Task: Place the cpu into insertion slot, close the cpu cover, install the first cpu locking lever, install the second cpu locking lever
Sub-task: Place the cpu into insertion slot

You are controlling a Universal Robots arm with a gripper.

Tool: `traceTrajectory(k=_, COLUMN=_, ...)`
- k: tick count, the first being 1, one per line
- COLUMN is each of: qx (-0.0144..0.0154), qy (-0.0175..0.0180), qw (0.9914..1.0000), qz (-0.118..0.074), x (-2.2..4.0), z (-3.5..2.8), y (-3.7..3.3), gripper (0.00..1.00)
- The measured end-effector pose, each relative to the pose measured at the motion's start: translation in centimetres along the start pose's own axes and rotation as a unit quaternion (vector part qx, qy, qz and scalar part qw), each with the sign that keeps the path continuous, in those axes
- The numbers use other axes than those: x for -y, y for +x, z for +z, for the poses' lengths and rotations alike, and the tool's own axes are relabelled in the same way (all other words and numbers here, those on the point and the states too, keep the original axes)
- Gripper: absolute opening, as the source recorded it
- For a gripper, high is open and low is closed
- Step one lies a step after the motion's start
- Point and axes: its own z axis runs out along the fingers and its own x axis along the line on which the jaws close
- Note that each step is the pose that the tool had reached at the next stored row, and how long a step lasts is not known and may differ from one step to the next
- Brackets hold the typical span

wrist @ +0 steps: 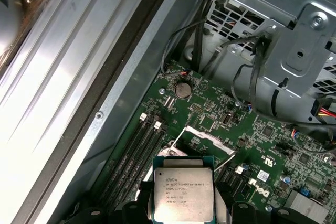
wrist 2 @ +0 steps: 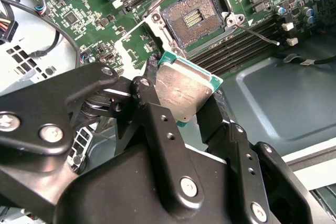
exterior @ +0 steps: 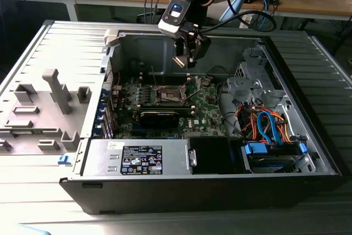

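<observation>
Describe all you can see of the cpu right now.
The cpu is a small flat square chip: dull silver-grey metal lid, printed, on a green-edged base. The pincer clamps two opposite edges, lid toward both wrist cameras. It hangs in the air clear of the open insertion slot, touching nothing else.

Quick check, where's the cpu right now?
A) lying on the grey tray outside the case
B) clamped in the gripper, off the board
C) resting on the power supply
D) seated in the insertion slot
B: in the second wrist view the gripper grips the cpu by its edges, while the insertion slot beyond it lies open with its pin field bare.
</observation>
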Motion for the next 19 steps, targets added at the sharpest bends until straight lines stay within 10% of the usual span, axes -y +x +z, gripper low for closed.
traceTrajectory(k=19, qx=0.0002, qy=0.0000, qw=0.99993, qz=0.012, x=0.00, z=0.04, y=0.00, gripper=0.55)
